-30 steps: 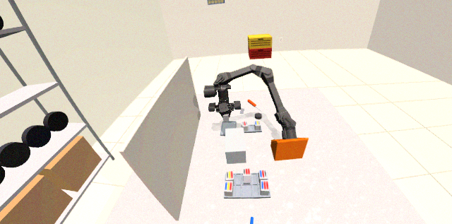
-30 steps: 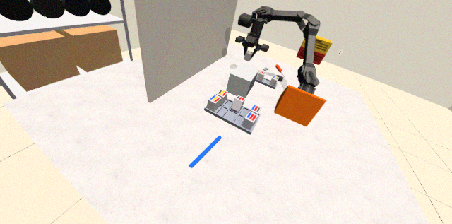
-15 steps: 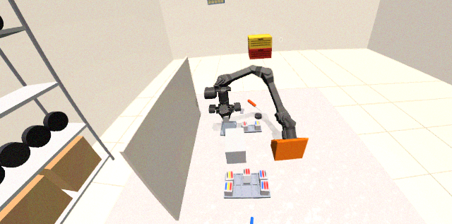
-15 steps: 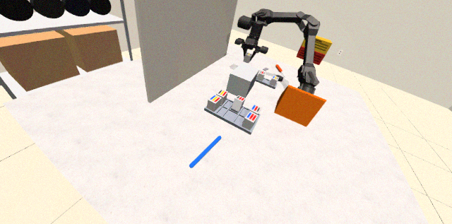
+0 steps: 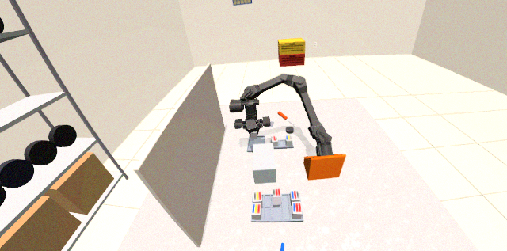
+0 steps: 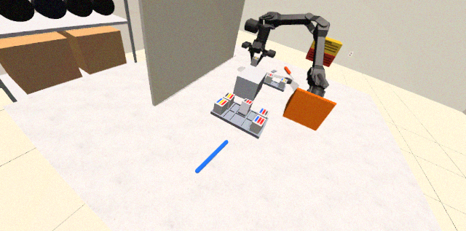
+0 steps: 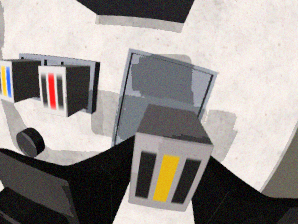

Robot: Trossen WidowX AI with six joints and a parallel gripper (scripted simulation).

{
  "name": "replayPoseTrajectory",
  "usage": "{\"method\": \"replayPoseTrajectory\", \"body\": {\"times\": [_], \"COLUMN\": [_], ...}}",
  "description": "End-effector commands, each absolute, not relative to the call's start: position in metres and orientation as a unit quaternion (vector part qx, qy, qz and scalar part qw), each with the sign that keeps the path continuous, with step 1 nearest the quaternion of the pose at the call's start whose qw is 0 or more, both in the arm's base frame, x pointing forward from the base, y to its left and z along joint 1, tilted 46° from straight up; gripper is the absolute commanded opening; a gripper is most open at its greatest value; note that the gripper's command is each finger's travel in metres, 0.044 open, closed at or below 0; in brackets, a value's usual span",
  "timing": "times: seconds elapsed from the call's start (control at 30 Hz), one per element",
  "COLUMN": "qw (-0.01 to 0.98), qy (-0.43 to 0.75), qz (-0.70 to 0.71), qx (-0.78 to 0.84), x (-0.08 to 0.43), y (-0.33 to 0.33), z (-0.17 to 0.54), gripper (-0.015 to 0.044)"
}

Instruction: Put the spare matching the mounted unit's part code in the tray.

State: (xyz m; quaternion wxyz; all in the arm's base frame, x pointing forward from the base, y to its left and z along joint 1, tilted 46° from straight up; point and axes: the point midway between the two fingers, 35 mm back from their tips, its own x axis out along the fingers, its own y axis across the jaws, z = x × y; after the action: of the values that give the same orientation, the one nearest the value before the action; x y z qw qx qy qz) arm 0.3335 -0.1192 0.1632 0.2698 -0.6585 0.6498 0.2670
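Spare (image 7: 168, 164) with dark-yellow-dark stripes sits clamped between the gripper's (image 7: 162, 192) fingers, held above the table (image 5: 356, 188). Grey tray (image 7: 136, 103) lies directly beneath it in the wrist view, flat on the white surface; spare not touching it. Small stand (image 7: 49, 86) to the tray's side carries two blocks, one with a red stripe, one with blue and yellow. Black puck (image 7: 29, 141) near that stand. Arm (image 5: 309, 112) arches over from its base behind the orange panel (image 5: 325, 165). Grey mounted unit (image 5: 264, 163) stands between tray and parts rack (image 5: 276, 213).
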Motion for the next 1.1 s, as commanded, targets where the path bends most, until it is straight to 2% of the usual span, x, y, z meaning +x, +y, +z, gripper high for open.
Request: {"method": "replayPoseTrajectory", "body": {"times": [0.0, 1.07], "qw": [0.268, 0.267], "qy": [0.65, 0.65], "qz": [0.268, 0.266], "qx": [-0.659, -0.66], "x": [0.333, 0.331], "y": [-0.122, -0.14], "z": [0.161, 0.144], "gripper": [0.0, 0.0]}}
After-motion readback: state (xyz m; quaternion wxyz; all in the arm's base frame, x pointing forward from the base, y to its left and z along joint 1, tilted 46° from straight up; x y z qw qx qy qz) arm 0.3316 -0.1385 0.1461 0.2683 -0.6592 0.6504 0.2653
